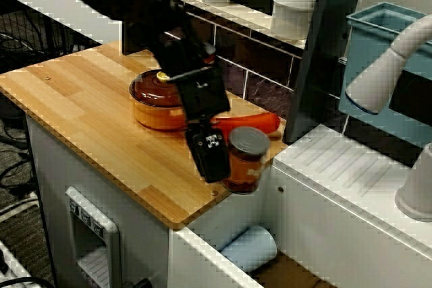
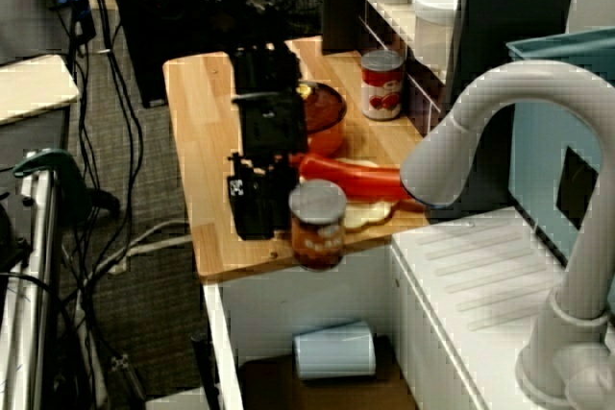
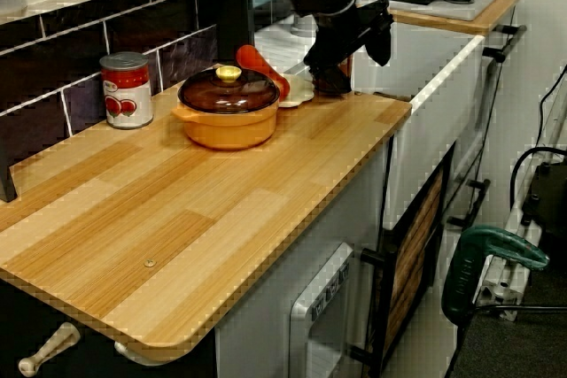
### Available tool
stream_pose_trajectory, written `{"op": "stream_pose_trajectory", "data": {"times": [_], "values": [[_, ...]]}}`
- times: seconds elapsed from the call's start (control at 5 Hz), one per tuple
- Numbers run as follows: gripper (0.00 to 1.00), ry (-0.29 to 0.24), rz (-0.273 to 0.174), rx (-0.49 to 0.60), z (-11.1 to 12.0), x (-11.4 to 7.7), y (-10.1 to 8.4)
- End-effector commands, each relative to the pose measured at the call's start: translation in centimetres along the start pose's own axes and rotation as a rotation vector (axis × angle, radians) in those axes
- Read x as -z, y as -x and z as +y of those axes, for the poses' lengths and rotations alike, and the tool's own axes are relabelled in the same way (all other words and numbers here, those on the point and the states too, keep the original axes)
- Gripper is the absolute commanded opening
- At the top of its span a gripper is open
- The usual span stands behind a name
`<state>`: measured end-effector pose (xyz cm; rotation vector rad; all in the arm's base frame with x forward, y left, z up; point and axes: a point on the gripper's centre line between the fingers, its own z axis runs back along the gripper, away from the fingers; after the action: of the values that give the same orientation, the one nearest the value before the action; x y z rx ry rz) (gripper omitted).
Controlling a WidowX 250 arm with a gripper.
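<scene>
A glass jar (image 1: 246, 161) with a grey lid and orange-brown contents hangs at the counter's corner by the sink. Its base overlaps the counter edge in the view from the front and in the view from the sink side (image 2: 317, 226). My black gripper (image 1: 226, 163) is open beside it. Both fingers show to the left of the jar. In the view along the counter the gripper (image 3: 341, 59) covers most of the jar (image 3: 333, 84). An orange pot (image 1: 156, 102) with a brown lid stands just behind.
A red utensil (image 1: 251, 123) lies on a plate between pot and jar. A tomato can (image 2: 382, 84) stands by the tiled wall. Jars (image 1: 292, 10) line the shelf. A white sink unit (image 1: 351, 180) and tap (image 2: 500, 132) are right of the wooden counter (image 1: 88, 106).
</scene>
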<state>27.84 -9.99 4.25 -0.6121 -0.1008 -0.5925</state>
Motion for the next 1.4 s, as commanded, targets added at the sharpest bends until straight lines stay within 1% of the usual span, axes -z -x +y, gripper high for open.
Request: {"op": "stream_pose_trajectory", "data": {"times": [0.0,0.2,0.4,0.8,1.0,1.2], "values": [[1.00,0.021,-0.038,0.036,-0.2,-0.4,-0.7],[1.00,0.010,-0.053,0.034,0.0,-1.1,-0.6],[1.00,-0.020,-0.058,0.036,-0.1,-2.2,-0.5],[1.00,-0.058,-0.063,0.094,-1.4,-5.3,-1.0],[1.00,-0.096,-0.079,0.122,-1.0,-6.0,-1.4],[1.00,-0.207,-0.066,0.160,-0.6,-6.7,-1.9]]}}
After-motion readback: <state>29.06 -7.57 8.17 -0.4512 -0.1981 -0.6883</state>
